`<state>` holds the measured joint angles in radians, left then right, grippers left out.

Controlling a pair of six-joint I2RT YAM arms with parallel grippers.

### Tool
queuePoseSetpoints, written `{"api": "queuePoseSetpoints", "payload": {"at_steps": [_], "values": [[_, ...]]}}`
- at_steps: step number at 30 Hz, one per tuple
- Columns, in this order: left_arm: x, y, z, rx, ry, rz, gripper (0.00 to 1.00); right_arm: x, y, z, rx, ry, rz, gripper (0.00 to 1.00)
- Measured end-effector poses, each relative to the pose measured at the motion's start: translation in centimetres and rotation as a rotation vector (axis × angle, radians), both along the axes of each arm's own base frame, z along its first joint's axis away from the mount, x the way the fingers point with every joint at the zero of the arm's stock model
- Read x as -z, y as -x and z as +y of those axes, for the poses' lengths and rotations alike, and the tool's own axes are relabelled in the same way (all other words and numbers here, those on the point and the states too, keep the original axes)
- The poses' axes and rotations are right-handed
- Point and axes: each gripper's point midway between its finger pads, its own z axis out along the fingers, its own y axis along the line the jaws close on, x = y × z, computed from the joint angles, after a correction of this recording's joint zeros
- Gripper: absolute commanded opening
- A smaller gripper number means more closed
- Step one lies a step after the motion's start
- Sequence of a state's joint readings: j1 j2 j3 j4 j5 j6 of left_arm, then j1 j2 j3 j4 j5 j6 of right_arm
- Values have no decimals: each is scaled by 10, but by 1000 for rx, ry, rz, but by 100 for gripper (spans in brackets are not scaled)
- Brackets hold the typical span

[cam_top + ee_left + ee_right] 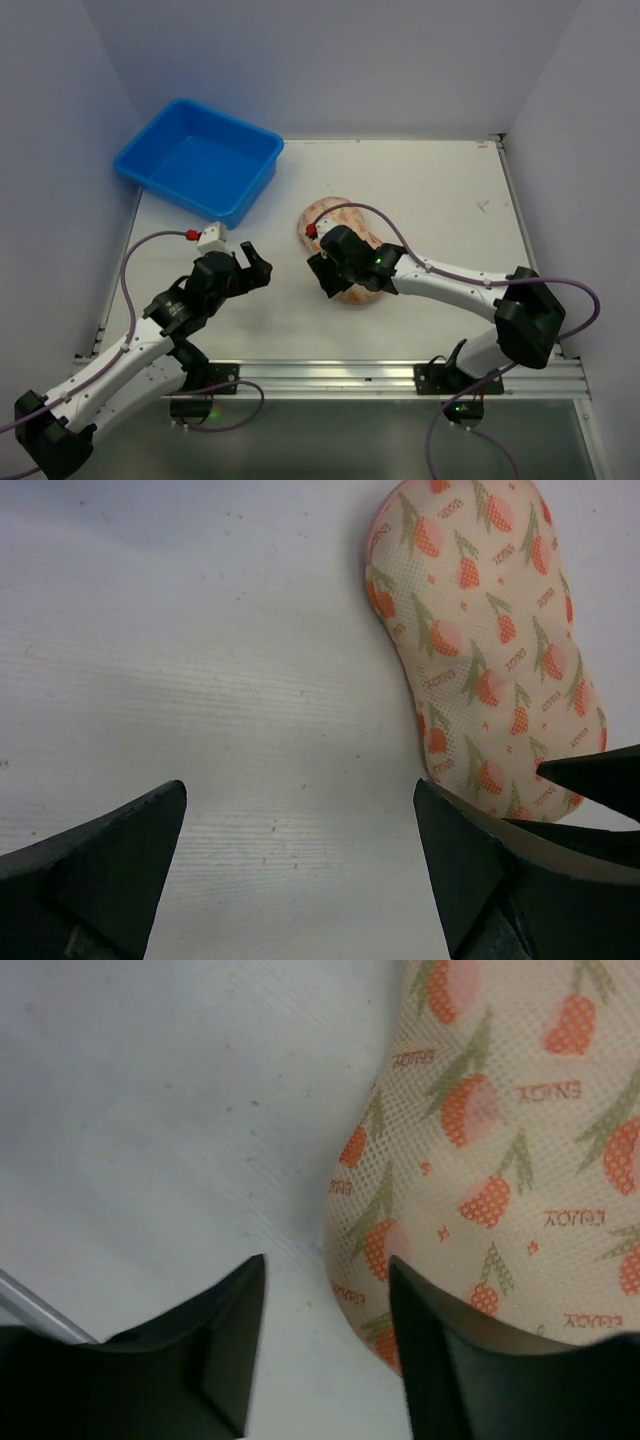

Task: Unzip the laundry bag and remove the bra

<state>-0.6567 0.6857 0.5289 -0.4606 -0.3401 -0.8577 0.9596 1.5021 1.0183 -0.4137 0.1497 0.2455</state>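
Currently laundry bag (328,213) lies flat mid-table (430,200), blue tub (180,195) at its 10 o'clock. Right gripper (327,1260) moderately parted, straddling the bag's near edge, gripping nothing. Left gripper (300,785) wide, empty, at bag's 8 o'clock, apart from it

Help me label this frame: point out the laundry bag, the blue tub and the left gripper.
laundry bag (480,630), left wrist view, middle of printed top.
blue tub (200,165), top external view, bare inner floor.
left gripper (300,790), left wrist view, midway between open fingers.
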Motion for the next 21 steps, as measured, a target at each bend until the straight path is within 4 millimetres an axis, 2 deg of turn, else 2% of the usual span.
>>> {"api": "queuePoseSetpoints", "payload": {"at_steps": [2,3,4,8,11,13,15,19,21], "values": [[3,2,-3,15,1,15,100,-10,4,4,1,-44,8,74],[6,2,-6,27,2,28,100,-18,4,3,8,-68,3,81],[9,3,-9,41,5,41,100,-29,3,2,24,-100,-8,84],[24,1,-29,105,19,105,100,-83,-10,-17,126,-264,-75,86],[36,-3,-48,160,43,150,100,-101,-28,-47,257,-345,-108,85],[45,-7,-62,196,66,176,100,-93,-38,-73,358,-352,-101,84],[51,-12,-76,227,90,191,100,-72,-40,-92,435,-336,-64,83],[61,-31,-102,256,136,197,97,-26,-21,-116,517,-299,42,83],[64,-40,-112,256,165,190,96,-15,-13,-125,545,-308,70,83]]}}
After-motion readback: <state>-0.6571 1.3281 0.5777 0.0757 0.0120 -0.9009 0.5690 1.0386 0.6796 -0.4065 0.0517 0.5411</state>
